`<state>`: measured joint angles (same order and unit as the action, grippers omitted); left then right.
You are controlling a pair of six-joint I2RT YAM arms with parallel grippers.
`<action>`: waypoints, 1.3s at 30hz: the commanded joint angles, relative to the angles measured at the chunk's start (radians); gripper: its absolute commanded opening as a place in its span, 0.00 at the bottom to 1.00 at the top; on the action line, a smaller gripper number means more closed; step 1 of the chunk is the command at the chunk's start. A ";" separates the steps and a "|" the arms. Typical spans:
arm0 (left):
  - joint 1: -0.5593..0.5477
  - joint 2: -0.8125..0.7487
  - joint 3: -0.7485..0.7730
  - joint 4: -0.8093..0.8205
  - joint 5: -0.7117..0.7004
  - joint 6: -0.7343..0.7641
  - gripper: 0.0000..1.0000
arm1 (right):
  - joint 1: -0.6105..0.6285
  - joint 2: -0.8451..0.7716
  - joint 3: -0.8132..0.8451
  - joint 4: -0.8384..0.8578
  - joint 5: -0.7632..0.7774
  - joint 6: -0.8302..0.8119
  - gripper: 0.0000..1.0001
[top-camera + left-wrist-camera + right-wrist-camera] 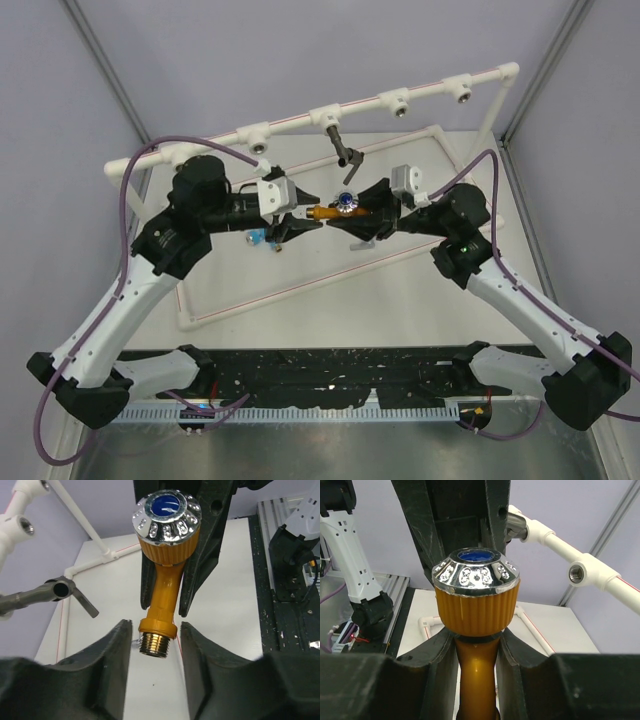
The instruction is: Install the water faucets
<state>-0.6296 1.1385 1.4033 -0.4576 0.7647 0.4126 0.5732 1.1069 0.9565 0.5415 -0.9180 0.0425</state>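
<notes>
The orange-gold faucet (325, 212), with a chrome and blue knob, hangs in the air between both grippers. My right gripper (345, 216) is shut on its body just below the knob (476, 605), jaws tight on both sides (476, 650). My left gripper (155, 632) is open, its fingers either side of the faucet's threaded brass end (156, 645) with small gaps. The dark grey faucet (345, 150) hangs from a socket on the white pipe (290, 125) and also shows in the left wrist view (55, 591). The bright blue faucet (258, 237) lies on the table under the left gripper.
The raised white pipe has several open round sockets (398, 103) (577, 572). A rectangular white pipe frame (300, 285) lies flat on the table beneath the grippers. A black rail (320, 375) runs along the near edge between the arm bases.
</notes>
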 commanded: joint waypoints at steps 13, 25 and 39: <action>0.096 -0.030 0.439 -0.346 -0.852 -0.336 0.99 | -0.163 -0.097 0.102 -0.284 0.298 -0.277 0.05; 0.530 -0.072 0.421 -0.412 -0.878 -0.584 0.96 | -0.318 -0.151 0.110 -0.307 0.467 -0.332 0.05; 0.775 -0.192 0.215 -0.392 -1.086 -0.512 0.98 | -0.424 -0.018 0.214 -0.264 0.531 -0.507 0.05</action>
<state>0.1326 1.0088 1.6684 -0.8673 -0.2161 -0.1440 0.1623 1.0855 1.1019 0.2340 -0.4301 -0.3679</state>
